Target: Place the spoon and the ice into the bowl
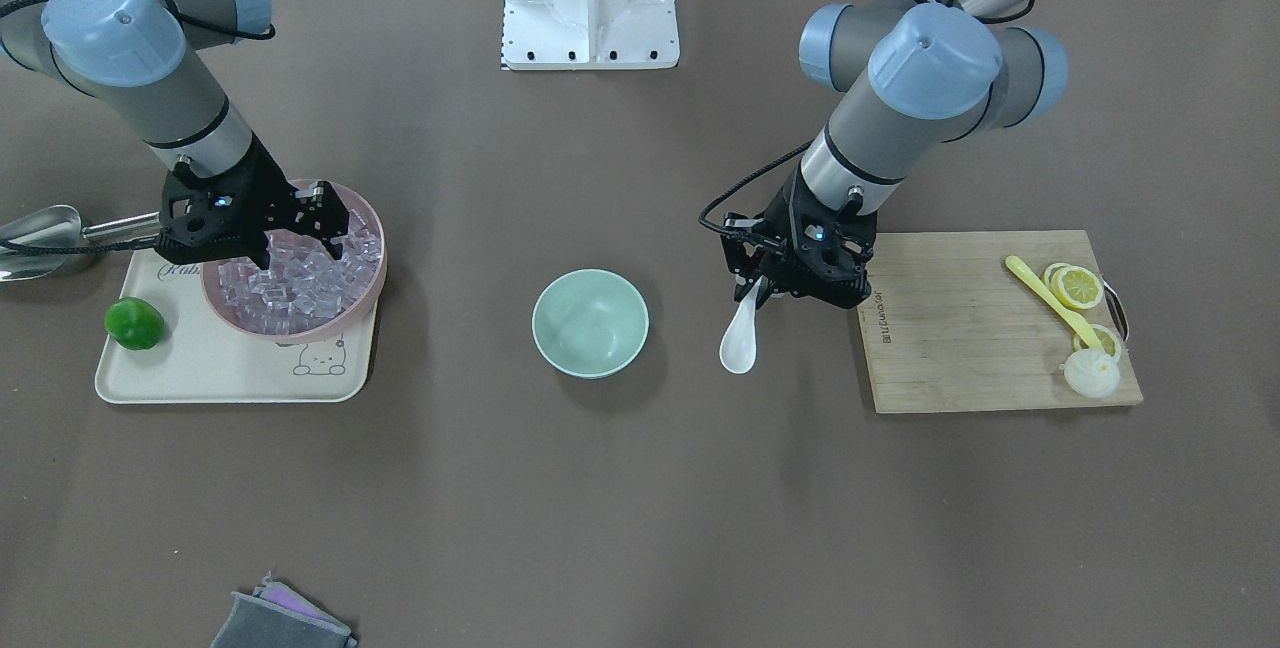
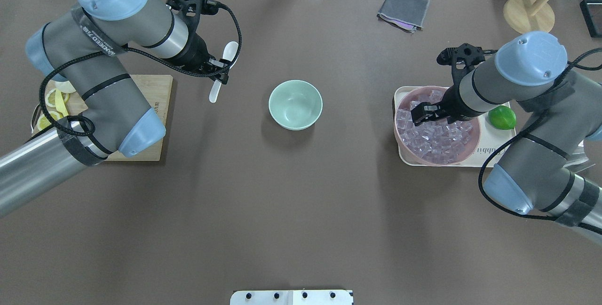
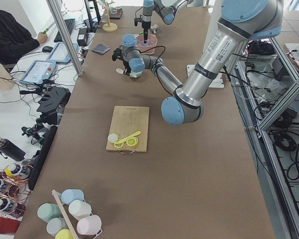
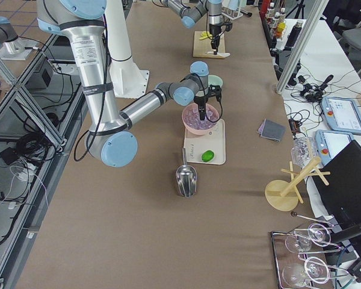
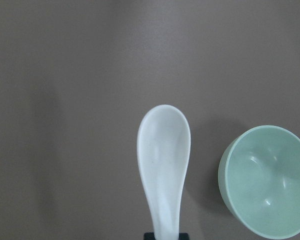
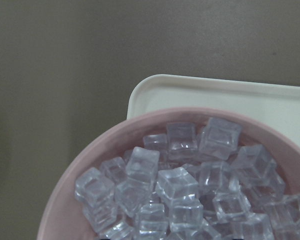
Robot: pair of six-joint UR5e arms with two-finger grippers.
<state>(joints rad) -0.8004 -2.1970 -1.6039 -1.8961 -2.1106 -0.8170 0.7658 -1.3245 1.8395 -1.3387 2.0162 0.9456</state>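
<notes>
The spoon (image 1: 739,336) is pinched by its handle in the left gripper (image 1: 762,290), whose fingers are closed tight on it. Its long axis runs near to far, a little slanted. The oval scoop points to the far side, away from the robot, with its hollow facing up. It sits just left of the bowl (image 1: 590,323), between the bowl and the wooden cutting board (image 1: 960,328), and outside the bowl. Whether the scoop touches the table cannot be told.

The left arm comes in from the left over the cutting board. Its wrist is bent so that the gripper points steeply down at the table.

The ice (image 1: 300,278) is a heap of clear cubes in the pink bowl (image 1: 300,335). That bowl stands on the cream tray (image 1: 200,373), well to the right of the mint-green bowl. The right gripper (image 2: 425,112) hangs over the heap at the pink bowl's far-left part, its fingers aimed down at the cubes. The views do not show how far apart they stand, or whether a cube sits between them. The right wrist camera sees only cubes, the pink rim, a corner of the tray and some of the table.

The right arm reaches in from the right across the tray, elbow raised and wrist turned downward.

A lime (image 1: 134,323) lies on the tray beside the pink bowl, and a metal scoop (image 1: 40,238) lies on the table at the tray's near right.
</notes>
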